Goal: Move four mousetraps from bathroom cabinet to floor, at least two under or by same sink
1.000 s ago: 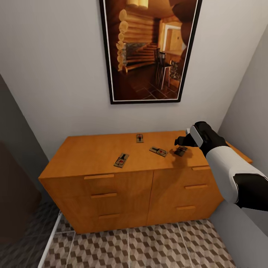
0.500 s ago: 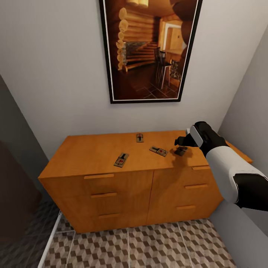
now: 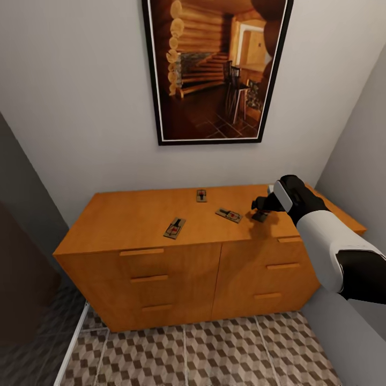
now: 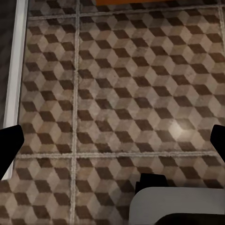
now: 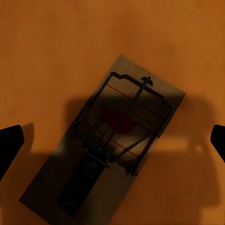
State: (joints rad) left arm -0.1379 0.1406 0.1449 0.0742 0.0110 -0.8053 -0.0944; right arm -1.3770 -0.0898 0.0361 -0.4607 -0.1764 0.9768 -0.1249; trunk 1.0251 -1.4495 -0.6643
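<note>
The right gripper (image 3: 261,205), fingers spread wide, hovers over the rightmost mousetrap (image 3: 261,216) on the cabinet (image 3: 134,220); the first pick-up is under way; next, descend and pinch its board.

no readable text, labels, brands or numbers on any surface in view.

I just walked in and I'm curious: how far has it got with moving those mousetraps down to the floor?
Barely begun. All four mousetraps lie on the cabinet top: one, another, a third, and the fourth mousetrap under the right gripper, which hovers open above it, not gripping. None is on the bathroom floor. Every pickup and placement remains.
</note>
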